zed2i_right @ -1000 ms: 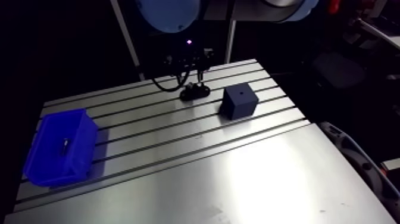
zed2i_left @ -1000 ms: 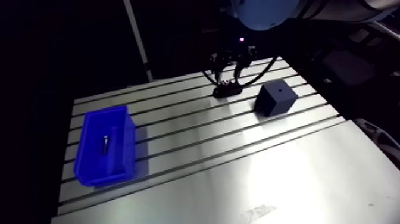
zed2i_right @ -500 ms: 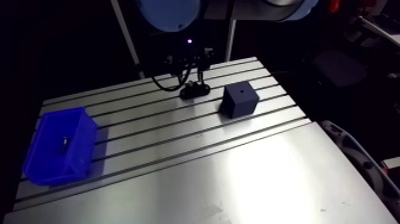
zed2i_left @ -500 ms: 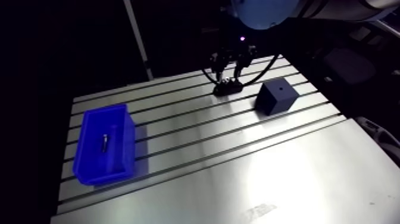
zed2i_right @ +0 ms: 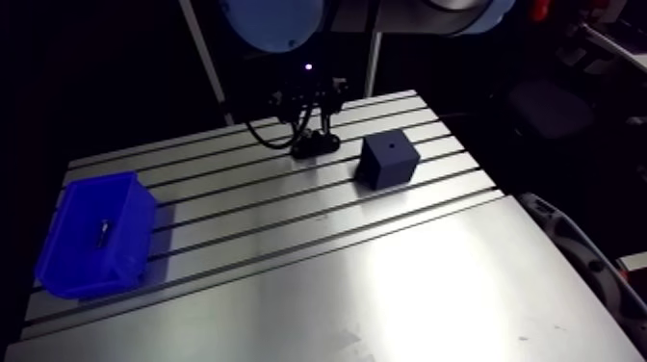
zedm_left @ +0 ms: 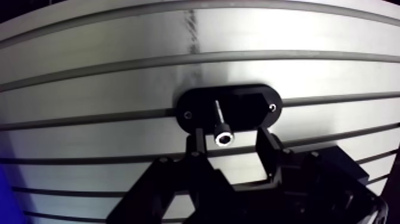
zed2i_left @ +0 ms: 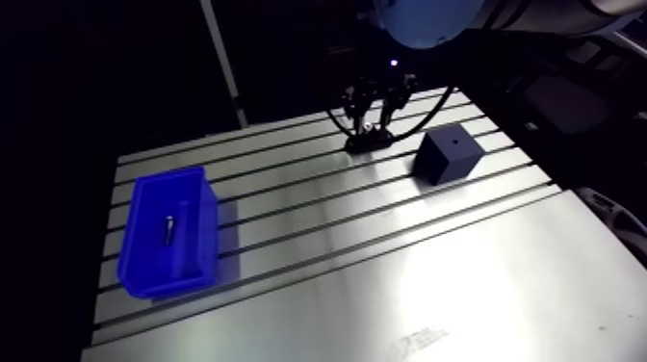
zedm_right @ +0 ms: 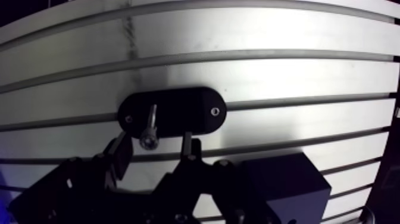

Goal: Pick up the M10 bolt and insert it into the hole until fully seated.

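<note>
In the wrist view a black oval plate [zedm_left: 229, 107] lies on the slotted table. A silver bolt [zedm_left: 222, 132] stands on it, head towards the camera. My gripper [zedm_left: 231, 142] hangs right over it, open, and the bolt head sits between the fingertips, nearer one finger [zedm_left: 196, 146]. I see no contact with either pad. In the arm view the gripper [zed2i_left: 370, 130] is at the table's far side above the plate [zed2i_left: 368, 143]. A dark cube [zed2i_left: 448, 156] with a hole in its top face stands to its right.
A blue bin [zed2i_left: 144, 270] sits at the table's left side with a small bolt [zed2i_left: 168, 231] lying inside. The slotted aluminium table [zed2i_left: 385, 250] stretches towards the camera between bin and cube. The cube's corner [zedm_right: 286, 179] shows beside the gripper.
The gripper has come down slightly towards the black plate. The picture has shifted a little with the arm; bin and cube stay put.
</note>
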You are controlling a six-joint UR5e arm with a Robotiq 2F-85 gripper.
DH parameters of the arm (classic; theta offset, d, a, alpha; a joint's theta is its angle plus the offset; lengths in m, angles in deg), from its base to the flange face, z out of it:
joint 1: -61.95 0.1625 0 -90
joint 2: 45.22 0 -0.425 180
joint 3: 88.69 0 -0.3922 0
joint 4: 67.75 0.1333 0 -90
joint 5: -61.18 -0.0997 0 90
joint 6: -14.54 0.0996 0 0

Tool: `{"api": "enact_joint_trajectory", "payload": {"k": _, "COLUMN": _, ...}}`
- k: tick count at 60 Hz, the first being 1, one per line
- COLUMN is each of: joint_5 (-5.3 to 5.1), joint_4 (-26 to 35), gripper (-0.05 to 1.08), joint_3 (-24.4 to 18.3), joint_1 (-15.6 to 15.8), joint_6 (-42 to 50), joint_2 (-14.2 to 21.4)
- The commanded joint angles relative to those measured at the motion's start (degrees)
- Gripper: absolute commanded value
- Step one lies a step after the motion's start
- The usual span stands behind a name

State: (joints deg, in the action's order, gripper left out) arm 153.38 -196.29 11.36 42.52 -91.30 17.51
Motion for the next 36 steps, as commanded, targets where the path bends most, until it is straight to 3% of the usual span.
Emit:
{"api": "enact_joint_trajectory", "payload": {"k": 1, "joint_5": 0.03, "joint_4": 0.00, "gripper": 0.46, "joint_3": -0.08, "joint_1": 0.00, "joint_6": -0.03, "joint_2": -0.03}}
{"api": "enact_joint_trajectory", "payload": {"k": 36, "joint_5": -0.23, "joint_4": 0.08, "gripper": 0.54, "joint_3": -0.08, "joint_1": 0.18, "joint_6": 0.15, "joint_2": -0.38}}
